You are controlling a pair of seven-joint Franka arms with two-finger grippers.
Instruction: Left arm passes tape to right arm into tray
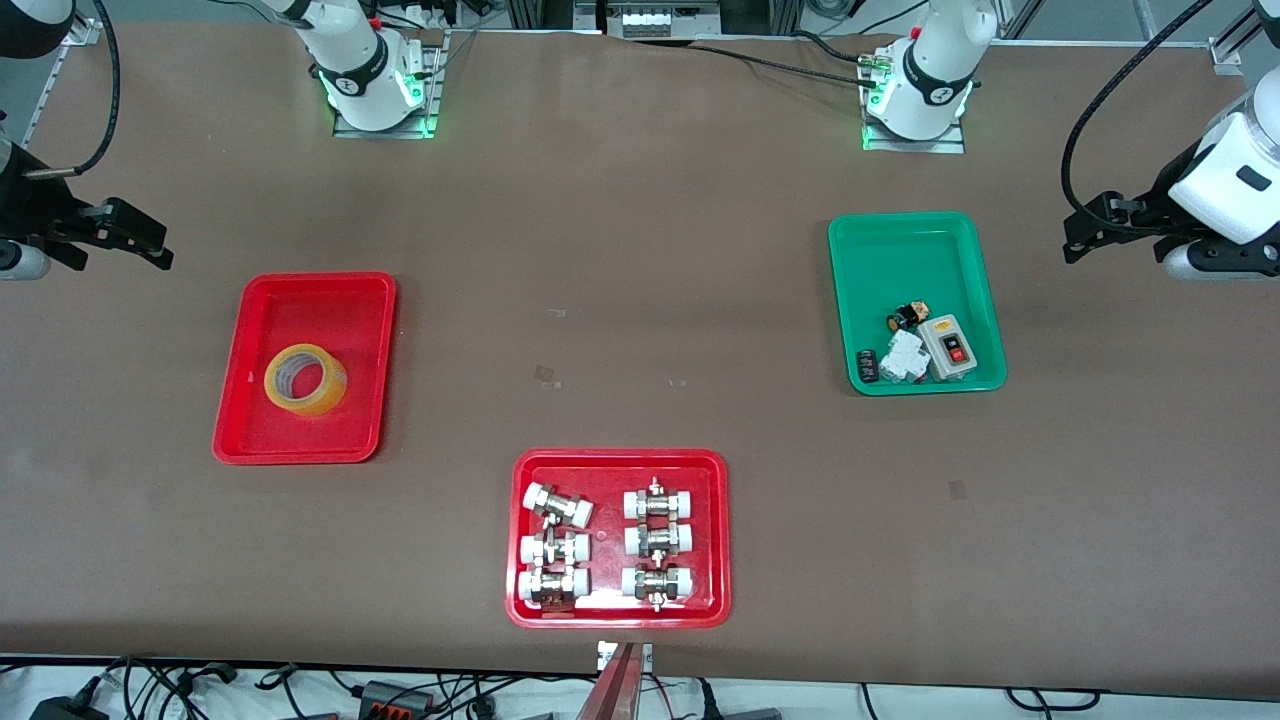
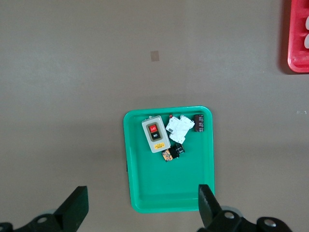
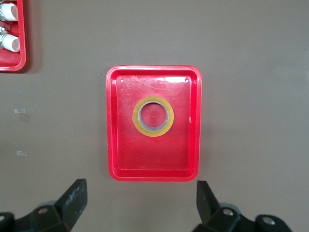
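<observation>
The tape (image 1: 305,379) lies flat, hole up, in the plain red tray (image 1: 250,330) toward the right arm's end of the desk (image 1: 640,250), so by the look of it the job is done and what remains is only to keep both arms clear.

The right claw (image 3: 137,205) hangs high above that tray, released, its fingers spread wide with nothing between them. The left claw (image 2: 142,208) hangs over the green tray (image 2: 145,193), which holds a switch box (image 2: 154,135) and a few small electrical parts; it too is released and empty.

To finish well, I would say both arms should hold high and well apart, so that neither cable nor finger brushes a rim. The red tray of pipe fittings (image 1: 618,470), nearest the front camera, needs no attention.
</observation>
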